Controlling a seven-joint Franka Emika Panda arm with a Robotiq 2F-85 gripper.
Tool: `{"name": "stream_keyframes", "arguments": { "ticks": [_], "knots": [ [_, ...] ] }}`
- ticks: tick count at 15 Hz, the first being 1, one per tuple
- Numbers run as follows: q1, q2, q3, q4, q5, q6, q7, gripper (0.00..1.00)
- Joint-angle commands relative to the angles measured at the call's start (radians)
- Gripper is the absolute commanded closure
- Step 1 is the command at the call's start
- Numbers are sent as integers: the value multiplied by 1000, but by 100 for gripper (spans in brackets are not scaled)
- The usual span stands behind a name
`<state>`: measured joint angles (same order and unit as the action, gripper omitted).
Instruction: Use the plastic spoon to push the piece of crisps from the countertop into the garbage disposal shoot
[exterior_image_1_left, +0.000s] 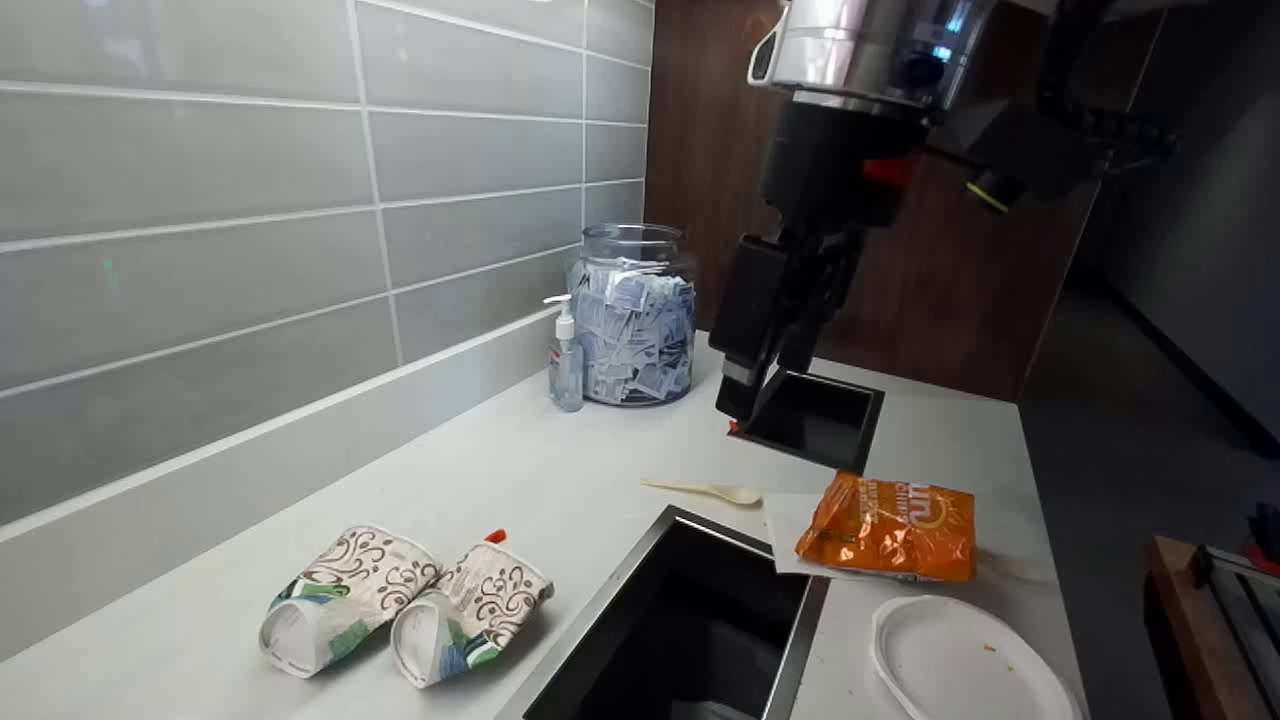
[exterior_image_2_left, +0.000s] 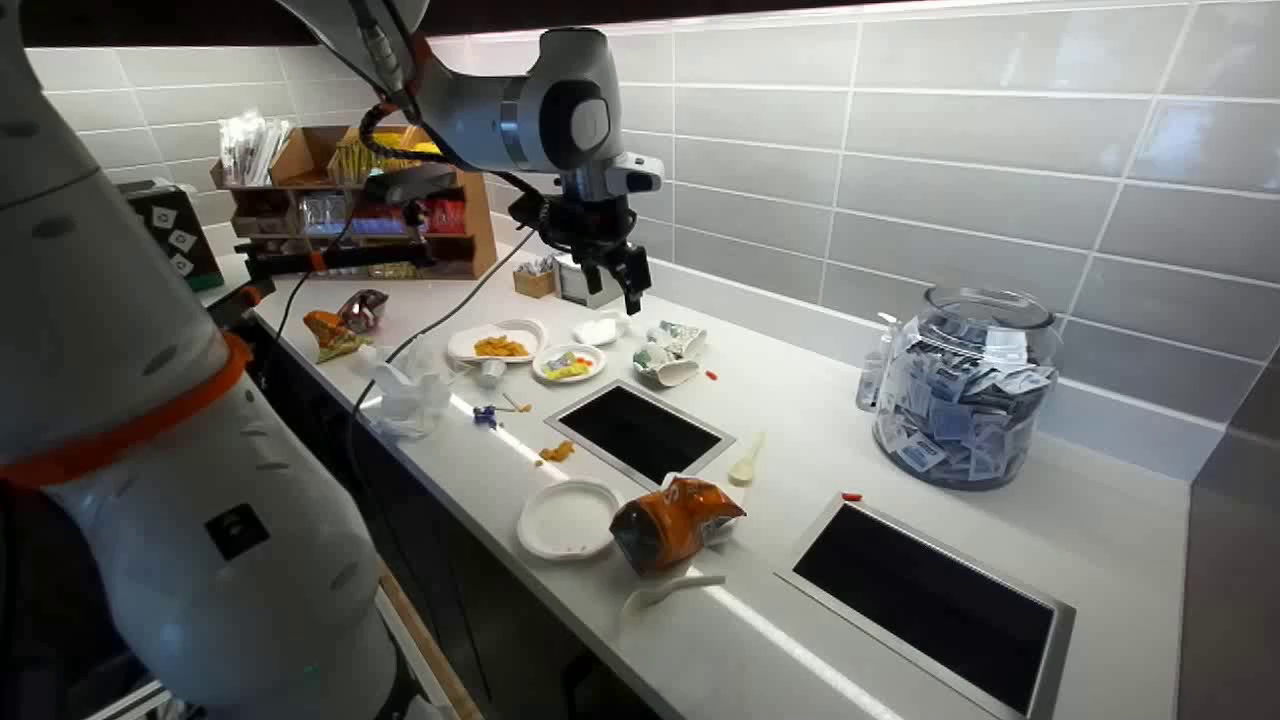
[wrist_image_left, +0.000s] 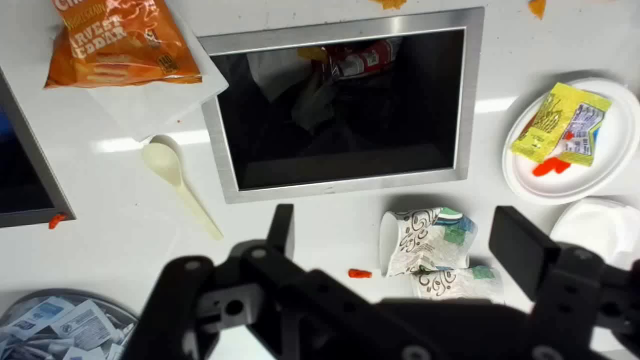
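On the crinkled orange foil snack bag (wrist_image_left: 125, 47) we read “WHOLEGRAIN”, “HARVEST CHEDDAR” and “140”; smaller print defeats us.

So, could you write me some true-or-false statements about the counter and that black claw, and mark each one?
1. A cream plastic spoon lies on the countertop. True.
2. That cream plastic spoon is being carried. False: it lies loose, and the gripper is open and empty.
3. Orange crisp-like pieces lie on the countertop beside a metal-framed opening. True.
4. The clear jar holds small packets. True.
5. The orange bag is down inside that opening. False: it lies at least partly on a white sheet on the countertop.
6. Both patterned paper cups stand upright. False: they lie on their sides.
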<state>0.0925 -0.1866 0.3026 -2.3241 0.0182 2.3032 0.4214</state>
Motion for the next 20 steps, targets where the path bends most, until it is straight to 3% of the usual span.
{"name": "stream_keyframes", "arguments": {
  "ticks": [1, 9, 11, 15, 20],
  "knots": [
    [24, 1, -24, 1, -6, -2, 4, 0],
    [24, 1, -24, 1, -6, -2, 4, 0],
    [4, 31, -34, 1, -60, 24, 16, 0],
    [5, 92, -84, 5, -87, 107, -107, 0],
    [17, 213, -139, 16, -10, 306, -420, 0]
  ]
}}
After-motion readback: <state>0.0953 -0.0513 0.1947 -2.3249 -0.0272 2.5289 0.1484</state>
